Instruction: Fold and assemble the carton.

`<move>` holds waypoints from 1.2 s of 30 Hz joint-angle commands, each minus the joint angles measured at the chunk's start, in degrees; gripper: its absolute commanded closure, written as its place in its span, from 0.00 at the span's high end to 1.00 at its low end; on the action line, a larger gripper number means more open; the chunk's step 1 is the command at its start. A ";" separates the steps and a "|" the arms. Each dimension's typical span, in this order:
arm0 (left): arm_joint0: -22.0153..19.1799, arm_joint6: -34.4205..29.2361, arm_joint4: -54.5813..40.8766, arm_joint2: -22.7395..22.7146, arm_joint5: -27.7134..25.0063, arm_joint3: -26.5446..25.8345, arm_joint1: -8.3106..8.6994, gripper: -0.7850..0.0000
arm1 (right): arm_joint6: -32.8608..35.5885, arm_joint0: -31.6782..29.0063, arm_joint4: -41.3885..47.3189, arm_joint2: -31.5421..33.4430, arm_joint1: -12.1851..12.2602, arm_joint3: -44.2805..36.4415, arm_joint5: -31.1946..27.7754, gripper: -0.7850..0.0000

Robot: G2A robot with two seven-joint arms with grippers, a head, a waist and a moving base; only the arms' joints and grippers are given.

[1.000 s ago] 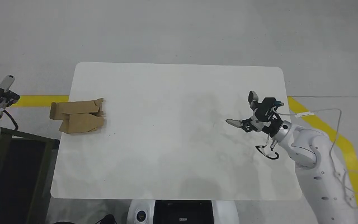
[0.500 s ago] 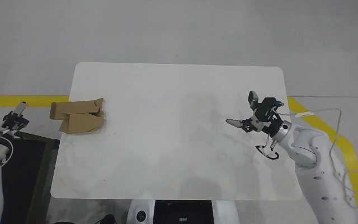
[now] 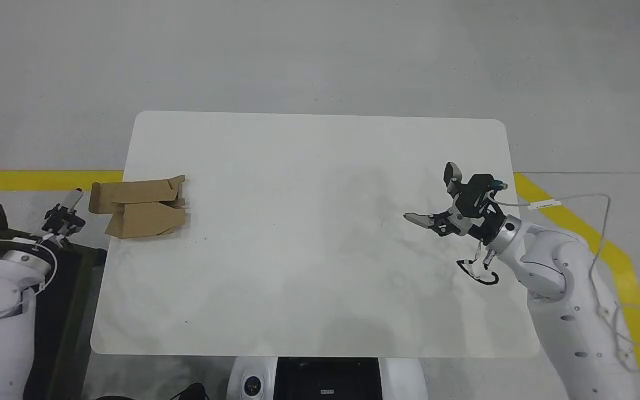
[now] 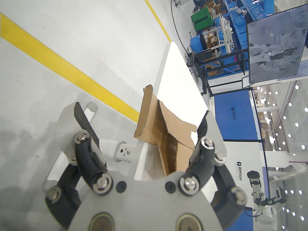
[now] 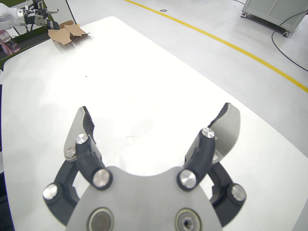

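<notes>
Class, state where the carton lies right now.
In the top view the carton lies at the table's left edge, partly overhanging it, with the open left gripper close beside it.

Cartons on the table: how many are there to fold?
1. A partly opened carton lies at the table's left edge, partly overhanging it, in front of the open left gripper. A blank beneath it would be hidden.

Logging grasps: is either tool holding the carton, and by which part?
Nothing is held: left tool and right tool are both open, clear of the carton.
</notes>
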 commanded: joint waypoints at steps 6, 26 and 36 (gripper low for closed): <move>-2.21 -0.32 0.11 1.94 -0.66 2.77 -0.29 0.35 | 0.00 0.00 0.00 0.00 0.00 0.00 0.00 1.00; -5.21 -1.72 -4.01 3.02 -1.71 3.68 -0.64 0.00 | 0.00 0.00 0.00 0.00 0.00 0.00 0.00 1.00; -8.02 -3.26 -8.26 2.64 -2.35 -0.81 -0.63 0.00 | 0.00 0.00 0.00 0.00 0.00 0.00 0.00 1.00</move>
